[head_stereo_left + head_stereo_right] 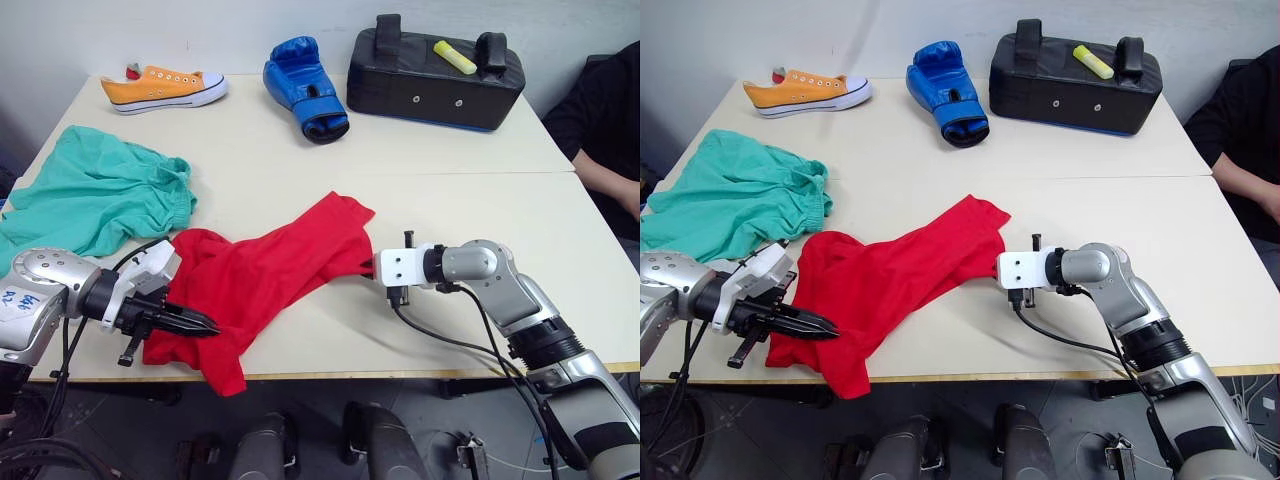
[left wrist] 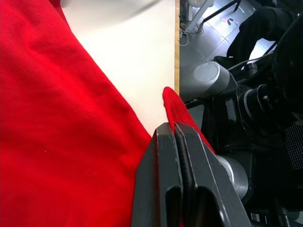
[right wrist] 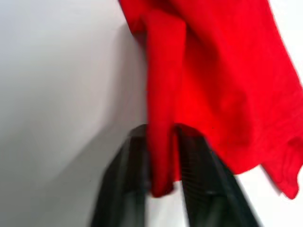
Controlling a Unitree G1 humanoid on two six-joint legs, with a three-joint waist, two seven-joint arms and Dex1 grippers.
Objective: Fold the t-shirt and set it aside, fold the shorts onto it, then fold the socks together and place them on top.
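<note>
T-shirt [image 1: 262,275]: red, crumpled, stretched in a diagonal band across the centre of the frame, lower end drooping over the table's [image 1: 440,215] near edge; left gripper [image 1: 192,321], lower left of the frame, fingers pressed together with a fold of the red cloth between them; right gripper [image 3: 163,182], right of centre, fingers clamped on a narrow fold at the shirt's right edge. Shorts [image 1: 95,195]: teal, bunched, left side of the frame, just beside the shirt's upper left end. Orange sneaker [image 1: 165,88]: upper left, on its sole; blue boxing glove [image 1: 305,88]: top centre; black strike pad [image 1: 435,75]: upper right, a yellow marker [image 1: 455,57] lying on top. Person's dark sleeve [image 1: 600,120]: right edge of the frame.
</note>
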